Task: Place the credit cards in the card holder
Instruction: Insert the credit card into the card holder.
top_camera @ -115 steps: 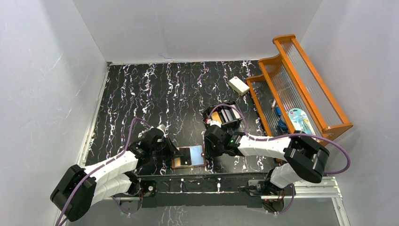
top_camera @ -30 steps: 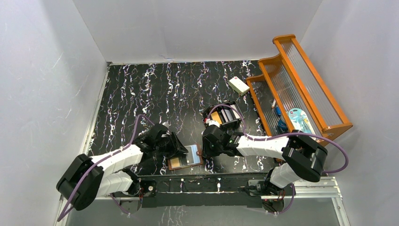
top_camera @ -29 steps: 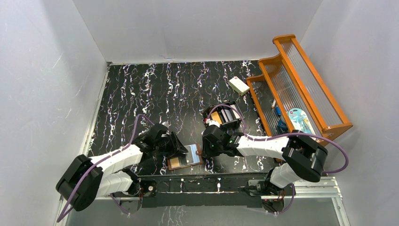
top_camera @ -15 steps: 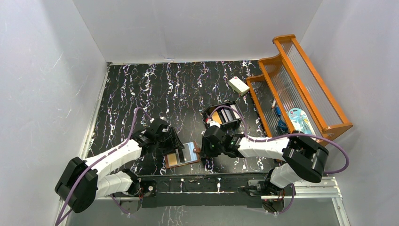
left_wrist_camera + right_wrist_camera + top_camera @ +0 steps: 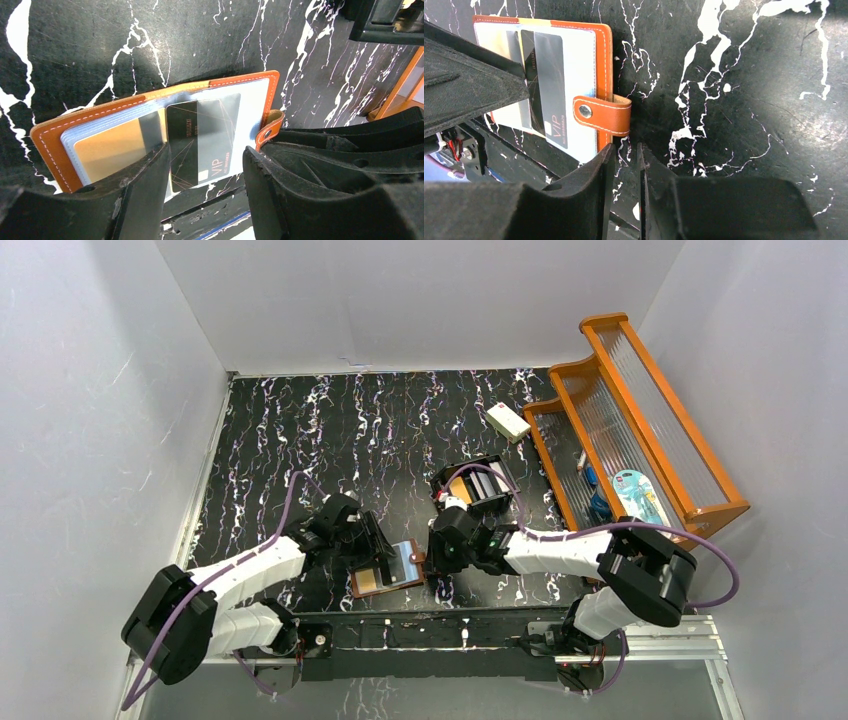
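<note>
Card holder (image 5: 150, 130) lies open on desk (image 5: 330, 430); grey card (image 5: 202, 137) is between left tool's parted fingers. Right tool (image 5: 623, 172) nearly pressed together beside snap tab (image 5: 601, 115).

Card holder (image 5: 150, 130) near edge hidden behind left gripper (image 5: 205, 165) fingers in left wrist view. Dark card (image 5: 200, 142) on card holder: small print unreadable, lower end cut by finger; whether gripped, cannot tell. In right wrist view, card holder's left part covered by left gripper body. Black box (image 5: 478, 488) beyond card holder: holds flat gold and grey items.
</note>
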### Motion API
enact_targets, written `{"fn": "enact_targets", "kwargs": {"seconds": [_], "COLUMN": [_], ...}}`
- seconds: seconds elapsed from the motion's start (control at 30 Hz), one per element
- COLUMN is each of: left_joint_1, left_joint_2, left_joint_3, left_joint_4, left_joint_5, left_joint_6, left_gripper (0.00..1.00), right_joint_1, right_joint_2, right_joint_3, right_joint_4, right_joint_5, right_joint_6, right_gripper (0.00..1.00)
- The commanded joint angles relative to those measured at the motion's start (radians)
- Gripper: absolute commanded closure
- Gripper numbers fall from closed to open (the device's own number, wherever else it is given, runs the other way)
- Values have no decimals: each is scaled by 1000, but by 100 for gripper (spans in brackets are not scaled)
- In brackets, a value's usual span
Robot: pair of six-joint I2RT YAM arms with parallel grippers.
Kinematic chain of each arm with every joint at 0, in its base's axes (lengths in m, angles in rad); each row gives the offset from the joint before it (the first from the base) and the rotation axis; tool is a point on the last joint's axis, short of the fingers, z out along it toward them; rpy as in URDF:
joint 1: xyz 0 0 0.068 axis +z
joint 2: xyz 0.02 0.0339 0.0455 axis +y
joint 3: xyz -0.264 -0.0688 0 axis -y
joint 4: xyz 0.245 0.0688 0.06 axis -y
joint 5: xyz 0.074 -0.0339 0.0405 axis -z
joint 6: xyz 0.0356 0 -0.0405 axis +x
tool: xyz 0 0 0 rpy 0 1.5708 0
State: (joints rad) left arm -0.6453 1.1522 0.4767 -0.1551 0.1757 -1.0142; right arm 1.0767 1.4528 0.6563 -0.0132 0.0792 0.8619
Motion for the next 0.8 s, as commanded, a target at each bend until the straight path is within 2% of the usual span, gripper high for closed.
{"fn": "enact_targets", "kwargs": {"seconds": [0.0, 0.4, 0.77], "left_joint_1": [-2, -4, -4], "left_joint_2": [0, 7, -40], "left_joint_3": [-7, -33, 47], "left_joint_4": [35, 114, -109], "left_joint_5": [22, 73, -47], "left_joint_6": [-11, -37, 58], "left_gripper": [46, 48, 44], "right_joint_1": [6, 14, 15], "right_joint_2": [14, 20, 15], "right_joint_3": [12, 4, 1], "right_joint_4": [56, 71, 64], "right_joint_5": [6, -2, 4], "right_joint_6": [5, 17, 14], "right_gripper": [69, 69, 69]}}
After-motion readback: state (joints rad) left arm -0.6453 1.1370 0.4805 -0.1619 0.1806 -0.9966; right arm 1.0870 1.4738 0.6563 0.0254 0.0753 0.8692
